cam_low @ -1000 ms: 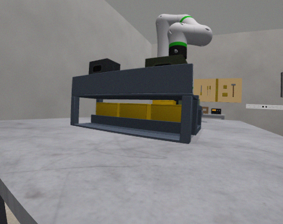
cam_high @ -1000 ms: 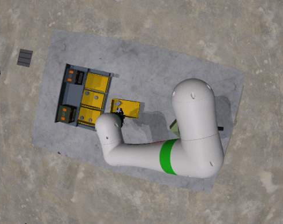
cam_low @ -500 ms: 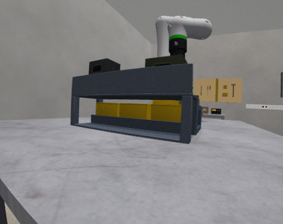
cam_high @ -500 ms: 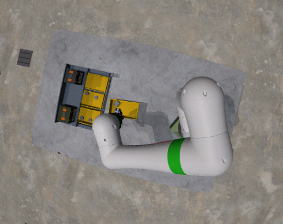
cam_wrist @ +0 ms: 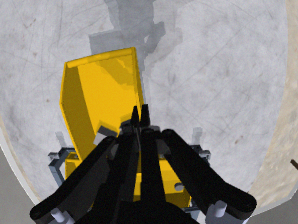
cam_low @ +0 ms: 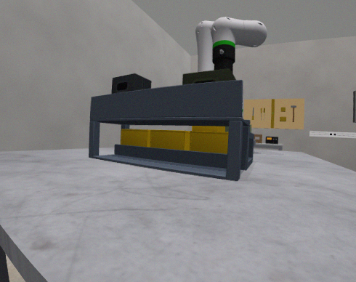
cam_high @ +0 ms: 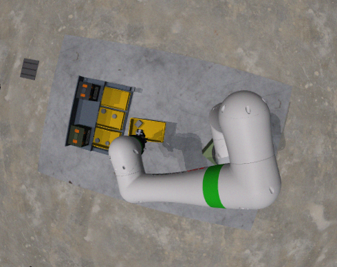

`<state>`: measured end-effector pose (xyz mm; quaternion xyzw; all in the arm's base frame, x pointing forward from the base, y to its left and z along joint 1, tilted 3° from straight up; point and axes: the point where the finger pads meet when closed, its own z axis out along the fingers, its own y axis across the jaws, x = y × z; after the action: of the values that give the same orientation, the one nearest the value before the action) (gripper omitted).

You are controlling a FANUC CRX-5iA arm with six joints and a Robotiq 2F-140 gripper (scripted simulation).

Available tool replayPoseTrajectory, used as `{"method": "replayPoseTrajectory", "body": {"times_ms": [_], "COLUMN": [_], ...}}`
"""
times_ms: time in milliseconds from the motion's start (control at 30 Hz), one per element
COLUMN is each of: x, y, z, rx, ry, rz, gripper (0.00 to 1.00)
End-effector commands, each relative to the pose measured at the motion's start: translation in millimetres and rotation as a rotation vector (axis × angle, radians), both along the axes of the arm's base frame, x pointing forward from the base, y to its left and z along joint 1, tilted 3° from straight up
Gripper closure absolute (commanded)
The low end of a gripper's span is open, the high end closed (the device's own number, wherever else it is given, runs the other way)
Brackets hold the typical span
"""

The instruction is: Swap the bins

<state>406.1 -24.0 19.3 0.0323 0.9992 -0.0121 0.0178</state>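
Jaws closed almost fully, pinched on a thin wall of the yellow bin with parts (cam_high: pixel 153 131). In the wrist view the black fingertips meet right on that wall, and the bin (cam_wrist: pixel 100 96) hangs tilted under them. Its shadow falls apart from it on the counter (cam_high: pixel 183 82), so it looks lifted, not resting. One grey part (cam_high: pixel 138 122) shows inside, near the jaws' end; more parts may be hidden, cannot tell.

From the top, the bin sits just beside the shelf (cam_high: pixel 85 111), in front of the middle and lower slots, not in it. Three yellow bins stand in a row in the shelf: the far one (cam_high: pixel 115 98) looks empty, while the middle one (cam_high: pixel 111 118) and the near one (cam_high: pixel 102 137) each hold two small parts. The wrist end of the white arm (cam_high: pixel 170 187) covers part of the near bin. A dark box (cam_high: pixel 88 91) and a green box (cam_high: pixel 80 135) sit on the shelf's top board.

In the exterior view the shelf (cam_low: pixel 165 99) has a low opening, with its top board close above the bins (cam_low: pixel 172 139). A low rail (cam_low: pixel 172 155) runs along the bottom on the viewed side.

Open counter lies to the right of the held bin, toward the arm's base. The shelf stands near the counter's left edge.
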Motion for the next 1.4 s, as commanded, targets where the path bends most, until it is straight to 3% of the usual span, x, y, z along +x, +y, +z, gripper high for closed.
{"method": "replayPoseTrajectory", "body": {"times_ms": [0,433,833,1367], "x": [1,2,25,26], "y": [0,1,11,11], "z": [1,1,2,2], "rx": [0.0,0.0,0.003,0.003], "ry": [-0.002,-0.002,-0.004,-0.004], "rz": [0.0,-0.005,-0.089,-0.091], "gripper": [0.9,0.9,0.9,0.9]}}
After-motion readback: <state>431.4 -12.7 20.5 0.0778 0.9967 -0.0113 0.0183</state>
